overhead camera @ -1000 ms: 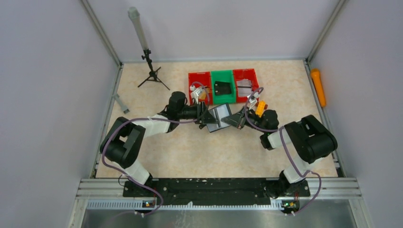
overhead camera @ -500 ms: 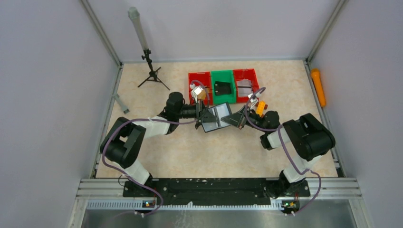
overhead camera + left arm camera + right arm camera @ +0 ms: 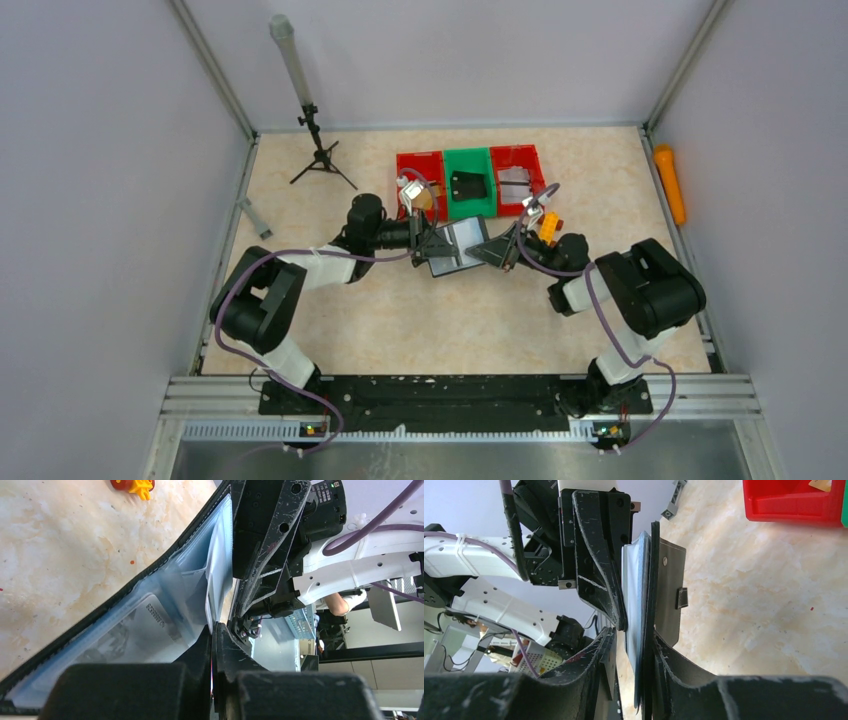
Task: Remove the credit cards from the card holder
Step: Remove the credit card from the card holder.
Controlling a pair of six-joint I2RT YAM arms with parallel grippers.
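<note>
The card holder (image 3: 461,246), black outside and pale grey-blue inside, hangs open between my two grippers at mid table. My left gripper (image 3: 433,249) is shut on a thin pale inner leaf at the holder's edge (image 3: 218,587); a card with a printed number (image 3: 150,625) sits in a clear pocket. My right gripper (image 3: 496,250) straddles the opposite edge. One of its fingers (image 3: 674,665) lies against the black cover (image 3: 670,585) with its small tab. The other finger (image 3: 606,650) stands a little off the pale inside (image 3: 633,595).
Two red bins (image 3: 420,168) (image 3: 517,160) flank a green bin (image 3: 468,163) holding a small lumpy black case, just behind the grippers. A tripod (image 3: 319,150) stands back left, an orange cylinder (image 3: 668,183) lies by the right wall, and a grey bar (image 3: 253,216) by the left wall.
Both grippers and the open holder have risen slightly. The left gripper has shut, and the right has opened a little.
</note>
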